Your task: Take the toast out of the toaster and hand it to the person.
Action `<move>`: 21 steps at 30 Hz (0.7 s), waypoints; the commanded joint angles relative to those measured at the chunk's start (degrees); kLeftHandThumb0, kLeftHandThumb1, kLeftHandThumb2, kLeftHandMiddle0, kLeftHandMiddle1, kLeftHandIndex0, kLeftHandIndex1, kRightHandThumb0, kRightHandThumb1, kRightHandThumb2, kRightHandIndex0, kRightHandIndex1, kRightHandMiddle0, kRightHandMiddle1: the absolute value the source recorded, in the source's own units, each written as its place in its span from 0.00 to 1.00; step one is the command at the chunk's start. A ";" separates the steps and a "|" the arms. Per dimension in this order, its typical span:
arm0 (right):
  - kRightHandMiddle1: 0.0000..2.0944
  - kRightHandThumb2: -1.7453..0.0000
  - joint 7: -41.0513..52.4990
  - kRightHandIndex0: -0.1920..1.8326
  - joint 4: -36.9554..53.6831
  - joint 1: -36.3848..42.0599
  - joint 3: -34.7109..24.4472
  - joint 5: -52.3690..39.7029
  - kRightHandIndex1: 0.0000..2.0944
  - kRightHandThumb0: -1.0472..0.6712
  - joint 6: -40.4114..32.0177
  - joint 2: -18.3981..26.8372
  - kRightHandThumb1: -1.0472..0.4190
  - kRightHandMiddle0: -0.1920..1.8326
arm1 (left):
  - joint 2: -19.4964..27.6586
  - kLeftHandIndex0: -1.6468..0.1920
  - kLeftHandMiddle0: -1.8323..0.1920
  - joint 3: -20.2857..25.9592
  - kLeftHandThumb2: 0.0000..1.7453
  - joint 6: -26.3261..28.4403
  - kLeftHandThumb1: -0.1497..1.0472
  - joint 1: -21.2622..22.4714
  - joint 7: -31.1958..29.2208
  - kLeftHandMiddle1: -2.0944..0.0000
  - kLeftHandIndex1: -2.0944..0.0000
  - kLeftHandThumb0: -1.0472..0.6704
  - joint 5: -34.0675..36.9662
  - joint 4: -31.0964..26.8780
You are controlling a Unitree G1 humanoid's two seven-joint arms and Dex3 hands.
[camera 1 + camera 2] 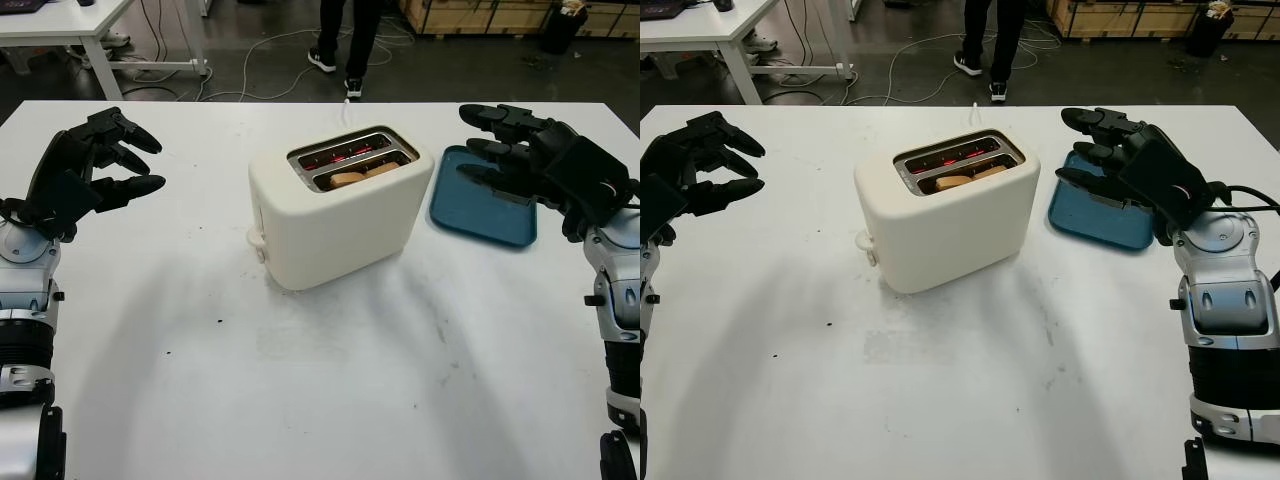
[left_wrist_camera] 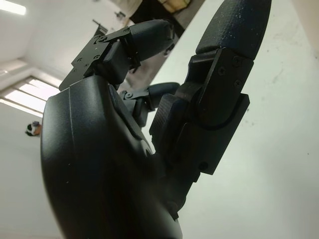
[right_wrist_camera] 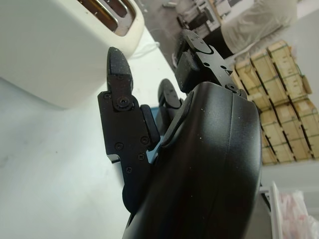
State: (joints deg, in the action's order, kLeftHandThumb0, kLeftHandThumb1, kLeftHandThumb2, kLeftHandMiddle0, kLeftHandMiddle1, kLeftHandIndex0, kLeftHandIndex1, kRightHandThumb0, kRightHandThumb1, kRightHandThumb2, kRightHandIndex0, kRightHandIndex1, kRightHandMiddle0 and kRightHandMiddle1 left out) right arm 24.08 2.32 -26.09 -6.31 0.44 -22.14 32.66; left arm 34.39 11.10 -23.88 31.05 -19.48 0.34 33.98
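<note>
A cream two-slot toaster (image 1: 340, 215) stands in the middle of the white table (image 1: 330, 390). A slice of toast (image 1: 362, 176) sits low in its nearer slot, and the far slot glows red inside. My right hand (image 1: 505, 150) hovers open to the right of the toaster, above the blue tray (image 1: 483, 212), holding nothing. My left hand (image 1: 120, 165) is raised over the table's left side, well apart from the toaster. A person's legs (image 1: 345, 40) stand on the floor beyond the table's far edge.
The blue tray lies flat to the right of the toaster. The toaster's white cord (image 1: 347, 103) runs off the far edge. Another white table (image 1: 70, 25) stands at the back left, and wooden crates (image 1: 480, 15) at the back right. Cables lie on the floor.
</note>
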 commanded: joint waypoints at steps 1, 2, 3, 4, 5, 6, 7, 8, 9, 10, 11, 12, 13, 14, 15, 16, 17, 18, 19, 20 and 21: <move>0.00 0.89 -0.33 0.28 0.60 0.50 -0.24 -0.17 0.00 0.41 0.38 0.06 0.09 0.28 | -0.16 0.68 0.74 0.45 0.00 -0.79 0.85 1.14 0.12 0.28 0.35 0.00 1.03 0.69; 0.00 0.89 -0.40 0.28 0.58 0.50 -0.25 -0.08 0.00 0.41 0.38 0.11 0.09 0.28 | -0.21 0.68 0.74 0.47 0.00 -0.50 0.85 1.18 0.13 0.28 0.35 0.00 1.12 0.53; 0.00 0.89 -0.49 0.29 0.50 0.50 -0.28 -0.01 0.00 0.42 0.52 0.12 0.09 0.28 | -0.22 0.68 0.74 0.48 0.00 -0.25 0.85 1.20 0.02 0.28 0.35 0.00 1.25 0.37; 0.00 0.90 -0.55 0.29 0.38 0.54 -0.31 0.04 0.00 0.42 0.77 0.13 0.09 0.29 | -0.23 0.68 0.74 0.48 0.00 -0.11 0.85 1.21 -0.11 0.28 0.35 0.00 1.39 0.22; 0.00 0.90 -0.55 0.29 0.41 0.62 -0.31 0.11 0.01 0.42 0.82 0.19 0.09 0.29 | -0.20 0.68 0.74 0.44 0.00 -0.16 0.85 1.24 -0.13 0.28 0.35 0.00 1.44 0.21; 0.00 0.90 -0.43 0.29 0.34 0.67 -0.35 0.04 0.01 0.41 0.92 0.25 0.09 0.29 | -0.20 0.68 0.74 0.43 0.00 -0.23 0.85 1.27 -0.16 0.28 0.35 0.00 1.57 0.30; 0.00 0.90 -0.22 0.29 0.09 0.68 -0.46 -0.15 0.00 0.42 1.18 0.27 0.09 0.28 | -0.11 0.68 0.75 0.34 0.00 -0.41 0.85 1.32 -0.17 0.28 0.36 0.00 1.60 0.46; 0.00 0.89 -0.09 0.29 -0.13 0.66 -0.53 -0.27 0.00 0.42 1.41 0.30 0.09 0.28 | -0.04 0.68 0.75 0.27 0.00 -0.48 0.86 1.39 -0.18 0.28 0.36 0.00 1.63 0.59; 0.00 0.89 0.05 0.29 -0.37 0.64 -0.65 -0.46 0.00 0.41 1.69 0.27 0.09 0.28 | -0.05 0.68 0.75 0.25 0.00 -0.38 0.86 1.42 -0.12 0.28 0.36 0.00 1.66 0.60; 0.00 0.90 0.12 0.29 -0.57 0.63 -0.74 -0.59 0.00 0.41 1.91 0.23 0.09 0.28 | -0.08 0.68 0.75 0.24 0.00 -0.30 0.85 1.42 -0.06 0.28 0.36 0.00 1.69 0.59; 0.00 0.90 0.02 0.29 -0.59 0.61 -0.79 -0.61 0.00 0.41 1.80 0.16 0.09 0.28 | -0.14 0.68 0.75 0.28 0.00 -0.21 0.85 1.43 -0.13 0.28 0.36 0.00 1.83 0.58; 0.00 0.90 -0.12 0.29 -0.40 0.59 -0.81 -0.60 0.00 0.41 1.40 0.07 0.09 0.28 | -0.10 0.68 0.75 0.25 0.00 -0.10 0.85 1.40 -0.05 0.28 0.36 0.00 1.73 0.47; 0.00 0.90 -0.23 0.29 -0.16 0.59 -0.75 -0.51 0.00 0.41 1.11 0.04 0.09 0.28 | 0.02 0.68 0.75 0.17 0.00 -0.08 0.85 1.37 0.09 0.28 0.36 0.00 1.49 0.36; 0.00 0.90 -0.25 0.29 -0.05 0.57 -0.66 -0.44 0.00 0.42 1.06 0.02 0.09 0.28 | 0.06 0.68 0.75 0.17 0.00 -0.12 0.85 1.38 0.12 0.28 0.36 0.00 1.43 0.32; 0.00 0.90 -0.09 0.29 -0.24 0.51 -0.71 -0.63 0.00 0.42 1.25 -0.03 0.09 0.29 | 0.01 0.68 0.75 0.24 0.00 -0.03 0.85 1.43 -0.05 0.28 0.36 0.00 1.67 0.31; 0.00 0.90 0.04 0.29 -0.42 0.44 -0.74 -0.75 0.00 0.41 1.41 -0.03 0.09 0.29 | -0.06 0.68 0.75 0.35 0.00 -0.19 0.85 1.51 -0.40 0.28 0.36 0.00 2.05 0.51; 0.00 0.90 0.07 0.29 -0.45 0.38 -0.79 -0.85 0.00 0.41 1.30 -0.05 0.09 0.29 | -0.10 0.68 0.75 0.41 0.00 -0.29 0.84 1.55 -0.55 0.28 0.36 0.00 2.22 0.63; 0.00 0.90 -0.08 0.29 -0.41 0.35 -0.83 -0.84 0.00 0.41 1.10 -0.12 0.09 0.29 | -0.07 0.68 0.75 0.38 0.00 -0.39 0.84 1.55 -0.47 0.28 0.36 0.00 2.11 0.68; 0.00 0.90 -0.22 0.29 -0.39 0.35 -0.83 -0.81 0.00 0.41 1.03 -0.16 0.09 0.29 | -0.02 0.68 0.75 0.32 0.00 -0.41 0.84 1.53 -0.31 0.28 0.36 0.00 1.90 0.66; 0.00 0.90 -0.34 0.29 -0.32 0.42 -0.71 -0.60 0.00 0.41 1.17 -0.11 0.09 0.29 | 0.06 0.68 0.75 0.23 0.00 -0.10 0.84 1.48 -0.24 0.28 0.36 0.00 1.75 0.48; 0.00 0.90 -0.28 0.29 -0.39 0.48 -0.52 -0.36 0.00 0.41 1.52 0.06 0.09 0.29 | 0.14 0.68 0.75 0.16 0.00 -0.12 0.84 1.47 -0.29 0.28 0.36 0.00 1.66 0.48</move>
State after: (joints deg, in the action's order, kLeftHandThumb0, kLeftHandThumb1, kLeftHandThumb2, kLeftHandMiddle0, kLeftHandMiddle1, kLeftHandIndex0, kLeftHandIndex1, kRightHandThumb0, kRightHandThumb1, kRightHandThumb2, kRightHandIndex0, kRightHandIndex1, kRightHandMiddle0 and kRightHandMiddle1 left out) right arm 24.17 2.07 -26.02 -6.56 0.25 -21.59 32.66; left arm 34.31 11.15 -23.87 31.49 -19.82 1.78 34.37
